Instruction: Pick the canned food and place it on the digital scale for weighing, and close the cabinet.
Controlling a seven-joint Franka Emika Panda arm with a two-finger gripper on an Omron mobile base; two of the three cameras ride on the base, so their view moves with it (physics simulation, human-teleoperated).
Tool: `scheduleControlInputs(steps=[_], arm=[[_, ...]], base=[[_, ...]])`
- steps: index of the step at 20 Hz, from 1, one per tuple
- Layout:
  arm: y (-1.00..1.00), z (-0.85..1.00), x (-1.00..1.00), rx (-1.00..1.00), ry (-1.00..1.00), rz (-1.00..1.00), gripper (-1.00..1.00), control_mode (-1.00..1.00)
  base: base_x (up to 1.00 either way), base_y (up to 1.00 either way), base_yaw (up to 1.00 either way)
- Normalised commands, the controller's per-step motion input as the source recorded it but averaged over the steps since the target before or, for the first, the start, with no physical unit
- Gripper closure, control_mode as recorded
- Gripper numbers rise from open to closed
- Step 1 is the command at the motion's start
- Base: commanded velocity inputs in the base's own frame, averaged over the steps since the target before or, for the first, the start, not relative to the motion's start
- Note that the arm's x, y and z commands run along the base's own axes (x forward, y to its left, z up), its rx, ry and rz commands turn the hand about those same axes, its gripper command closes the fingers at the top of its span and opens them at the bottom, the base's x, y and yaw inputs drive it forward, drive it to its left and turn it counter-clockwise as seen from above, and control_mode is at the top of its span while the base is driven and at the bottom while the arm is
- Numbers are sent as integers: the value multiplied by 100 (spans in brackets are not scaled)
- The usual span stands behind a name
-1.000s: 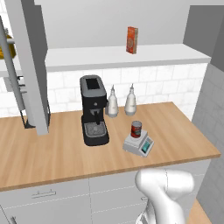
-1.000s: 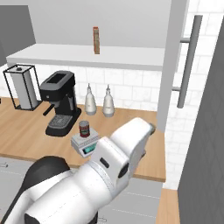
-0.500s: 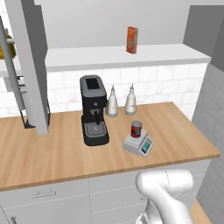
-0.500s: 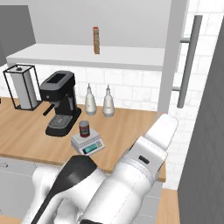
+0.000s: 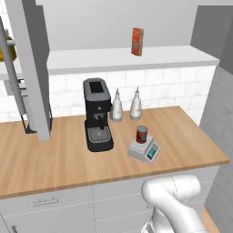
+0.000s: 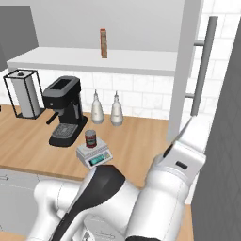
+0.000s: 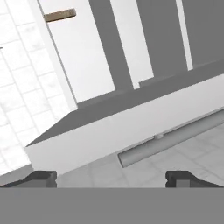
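The canned food, a small dark red tin, stands upright on the digital scale on the wooden counter. One door of the cabinet stands open at the right, with its long silver bar handle; another open door hangs at the left. My arm reaches up to the right door. In the hand view my gripper is open and empty, its fingertips wide apart, close to the door's edge and the bar handle.
A black coffee machine and two pale bottles stand behind the scale. An orange-red box sits on the white shelf. A wire-framed holder is at the counter's far left. A grey wall bounds the right.
My arm has swung up and to the right, toward the open right cabinet door. The tin and the scale have not moved. The gripper has stayed open.
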Motion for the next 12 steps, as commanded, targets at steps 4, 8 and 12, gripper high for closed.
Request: scheduleControlInputs(steps=[4,8,12], arm=[[0,0,49,0,0,7,-100,-100],[-28,0,51,2,-1,8,-100,-100],[-21,0,-16,-2,-11,8,-100,-100]], base=[[0,0,0],[0,0,0],[0,0,0]])
